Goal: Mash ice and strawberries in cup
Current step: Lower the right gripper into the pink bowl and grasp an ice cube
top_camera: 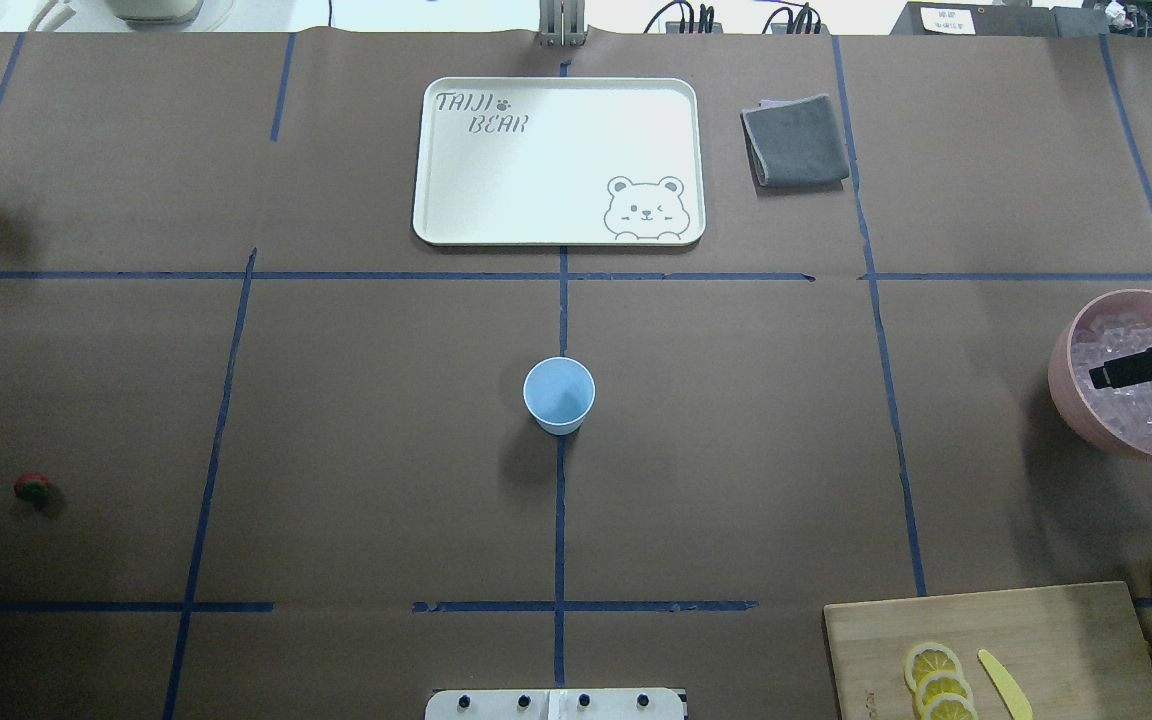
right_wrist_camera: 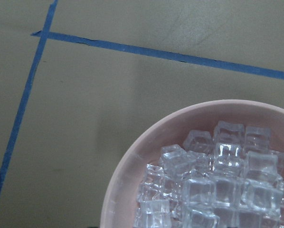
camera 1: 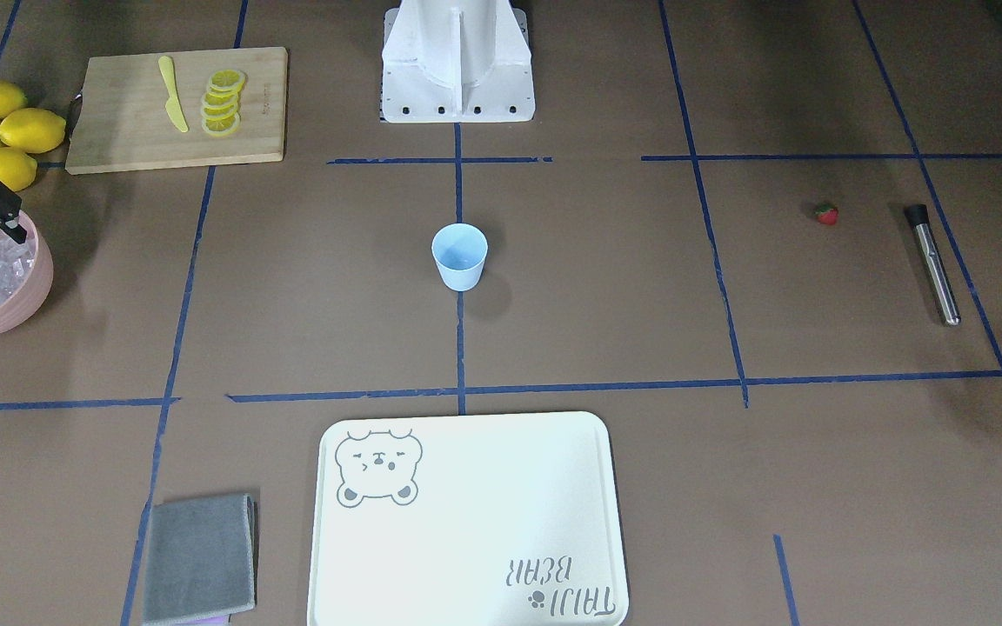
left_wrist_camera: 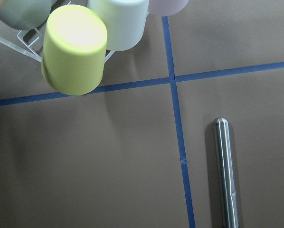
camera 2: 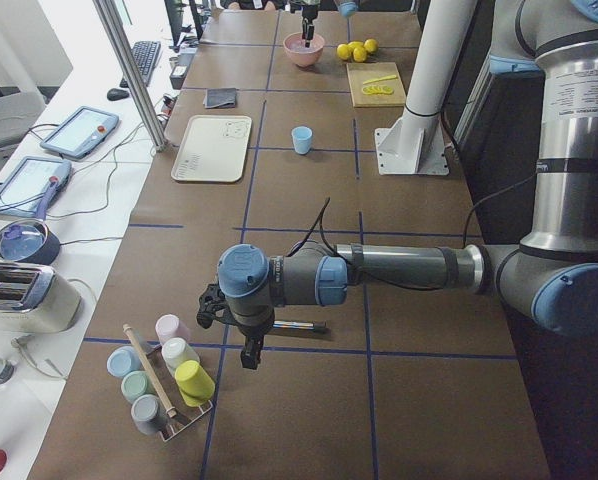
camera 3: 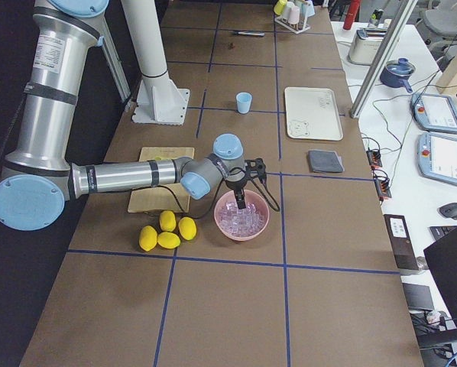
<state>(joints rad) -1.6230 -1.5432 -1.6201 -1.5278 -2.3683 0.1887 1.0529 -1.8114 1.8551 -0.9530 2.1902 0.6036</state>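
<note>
Cup [top_camera: 559,394] stands upright and alone at mid-frame in the overhead view, on the centre tape line, and looks empty inside. Nothing is loaded yet, so I judge the task to be at its first step, fetching ice. Ice [right_wrist_camera: 218,180] is heaped in the pink bowl [right_wrist_camera: 125,171] at the right edge of the overhead view, well apart from the cup. Strawberry [top_camera: 32,488] lies on the bare desk [top_camera: 356,480] at the lower left of that view, also well apart from the cup. The steel masher [camera 1: 933,265] lies flat near it, to its right in the front-facing view. The layout reads as deliberate: each arm has a supply on its own side, and the cup sits between them where both can probably reach. Right fingers [top_camera: 1106,376] hang over the bowl, pointing down at the heap. In the right side view their tips are at or just above the cubes, which would suit a pick from the top of the pile. Their gap: wide open. The overhead view shows two dark fingertips, spread apart, the wrist view shows only bowl and cubes, and no cube is visibly pinched. Left fingers [camera 2: 249,352] hang point-down in the lower middle of the left side view, above the desk, just beside the masher and near the rack of coloured cups [camera 2: 164,385]. That is likely a waiting spot from which to take the masher or the strawberry. Spread or pressed together: spread wide.
</note>
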